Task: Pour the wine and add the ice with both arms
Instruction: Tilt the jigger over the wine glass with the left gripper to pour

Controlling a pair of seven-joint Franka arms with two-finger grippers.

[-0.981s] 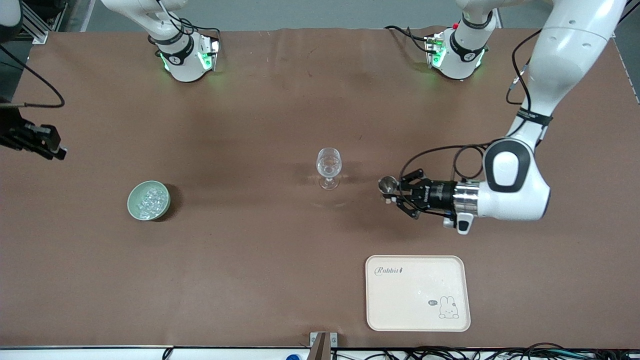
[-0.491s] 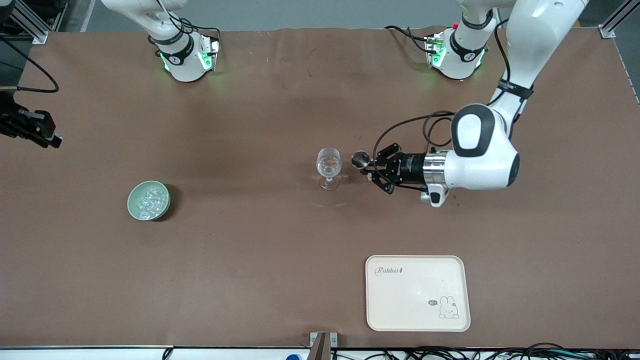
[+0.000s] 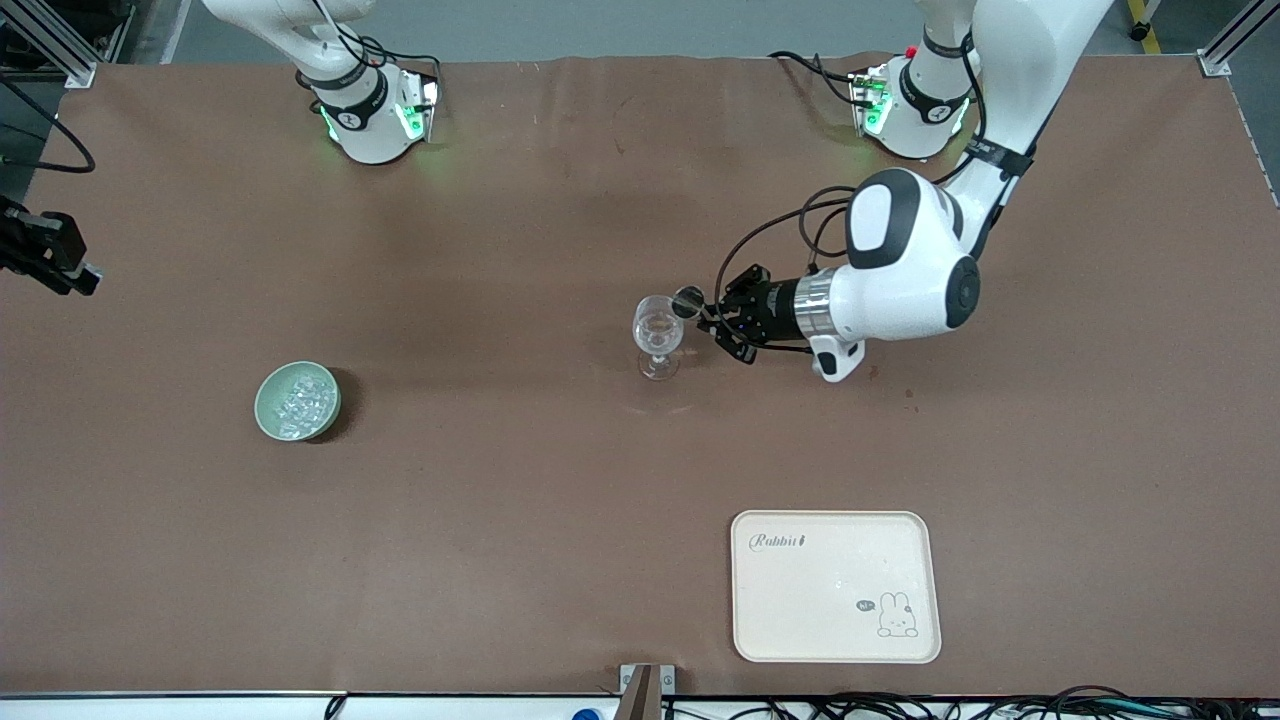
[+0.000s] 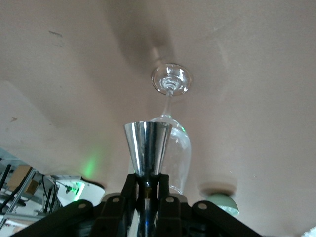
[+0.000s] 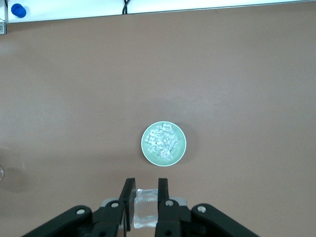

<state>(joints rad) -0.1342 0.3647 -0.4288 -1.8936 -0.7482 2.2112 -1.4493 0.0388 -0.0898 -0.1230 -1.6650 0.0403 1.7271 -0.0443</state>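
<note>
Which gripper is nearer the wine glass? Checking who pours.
Left. The left gripper holds a metal cup at the wine glass; the right gripper waits at the table's edge.

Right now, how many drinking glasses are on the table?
1. The clear stemmed wine glass stands near the middle of the brown table, beside the small shiny metal measuring cup gripped by the left tool. None seems hidden.

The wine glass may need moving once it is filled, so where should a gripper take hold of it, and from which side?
Likely the thin stem, between bowl and foot, coming in level. The wine glass stands upright on the table, and its rounded bowl looks too wide and slick. The side nearer the front camera seems free; the left gripper with its metal cup sits at the rim.
</note>
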